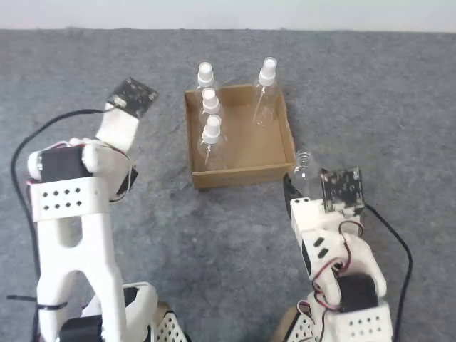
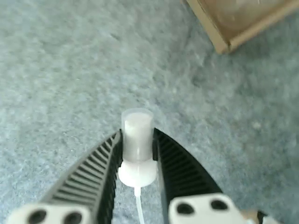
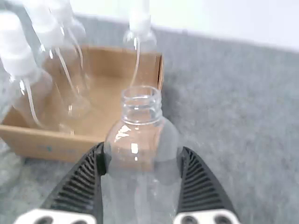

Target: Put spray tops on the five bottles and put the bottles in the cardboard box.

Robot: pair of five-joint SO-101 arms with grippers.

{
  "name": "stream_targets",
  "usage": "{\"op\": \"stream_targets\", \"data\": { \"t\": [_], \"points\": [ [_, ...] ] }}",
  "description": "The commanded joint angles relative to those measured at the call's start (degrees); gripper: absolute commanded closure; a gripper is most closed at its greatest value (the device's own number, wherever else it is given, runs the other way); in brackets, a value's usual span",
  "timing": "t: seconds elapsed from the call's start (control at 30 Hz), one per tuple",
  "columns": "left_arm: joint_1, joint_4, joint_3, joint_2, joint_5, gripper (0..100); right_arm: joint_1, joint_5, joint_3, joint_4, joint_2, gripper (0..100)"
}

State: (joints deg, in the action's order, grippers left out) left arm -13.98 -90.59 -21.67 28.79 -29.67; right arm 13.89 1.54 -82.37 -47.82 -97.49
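We are pinching the white plastic spray top (image 2: 137, 161) by its cap with the left tool (image 2: 138, 140), over the grey carpeted desk (image 2: 56, 70). It is probably light, and its thin dip tube looks flexible, so we are treating the rigid collar as the safer hold. The right tool (image 3: 140, 161) is clamping the shoulder of the clear, uncapped plastic bottle (image 3: 141, 126), just beside the brown cardboard box (image 1: 239, 174). We are judging this bottle light, smooth and thin-walled, so it is calling for moderate pressure.
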Motion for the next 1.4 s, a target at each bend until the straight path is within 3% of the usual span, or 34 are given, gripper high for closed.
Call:
{"op": "stream_targets", "data": {
  "t": [0.0,0.23,0.8,1.37],
  "points": [
    [0.4,-0.4,6.3,2.2,4.4,99,1.3,1.8,-0.5,-0.1,-6.7,99.2],
    [1.2,-0.3,12.4,2.2,12.0,99,4.4,1.8,-1.8,1.5,-6.0,99.2],
    [19.9,0.4,25.7,2.2,32.6,99,8.7,1.8,-5.0,3.9,-6.5,99.2],
    [32.0,17.8,26.1,2.2,44.5,99,8.7,1.8,-6.0,5.1,-6.5,99.2]
  ]
}}
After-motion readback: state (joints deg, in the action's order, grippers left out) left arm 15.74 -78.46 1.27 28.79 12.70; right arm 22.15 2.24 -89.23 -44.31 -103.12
